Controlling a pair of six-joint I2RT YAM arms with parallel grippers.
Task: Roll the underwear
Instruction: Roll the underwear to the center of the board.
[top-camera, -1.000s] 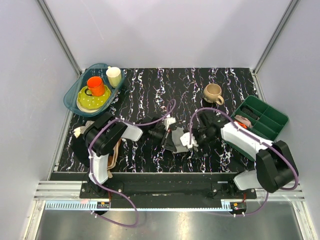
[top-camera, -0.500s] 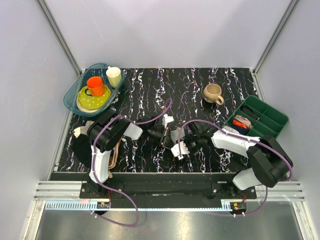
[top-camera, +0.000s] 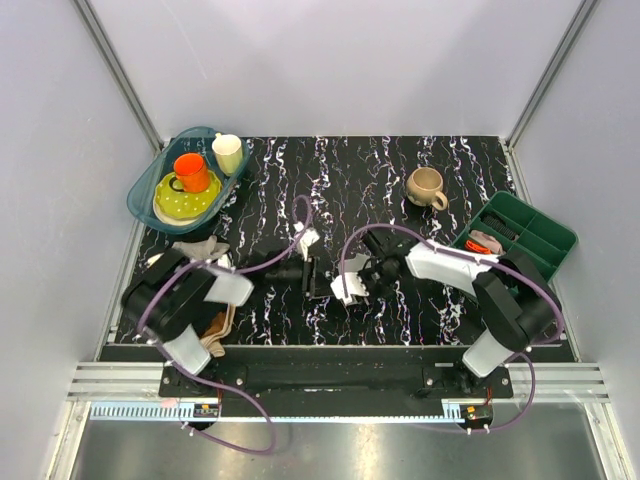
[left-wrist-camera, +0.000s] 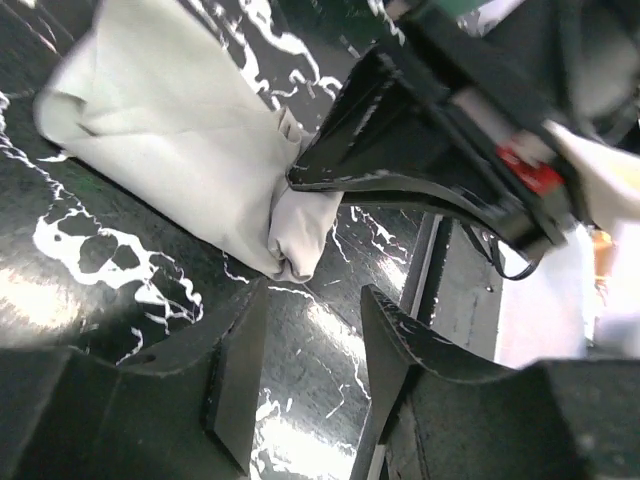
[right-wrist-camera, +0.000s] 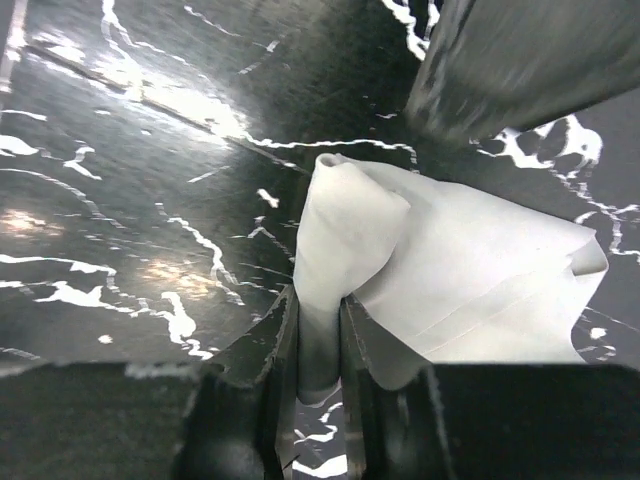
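Note:
The underwear (top-camera: 347, 288) is a small light grey piece of cloth lying partly rolled on the black marbled table, near the middle front. In the right wrist view the underwear (right-wrist-camera: 460, 270) has a rolled edge, and my right gripper (right-wrist-camera: 318, 335) is shut on that roll. From above, the right gripper (top-camera: 360, 280) sits at the cloth's right side. My left gripper (top-camera: 308, 272) is just left of the cloth. Seen from the left wrist, the left gripper (left-wrist-camera: 310, 340) is open with nothing between its fingers, a little short of the underwear (left-wrist-camera: 180, 150).
A teal tray (top-camera: 140, 195) at the back left holds a yellow plate, an orange cup (top-camera: 190, 170) and a cream cup. A beige mug (top-camera: 427, 186) stands at the back right. A green organizer (top-camera: 530, 240) sits at the right edge. Tan cloth (top-camera: 218, 328) lies under the left arm.
My left gripper has opened, let go of the underwear and drawn back to the left. My right gripper has closed on the rolled edge and shifted left.

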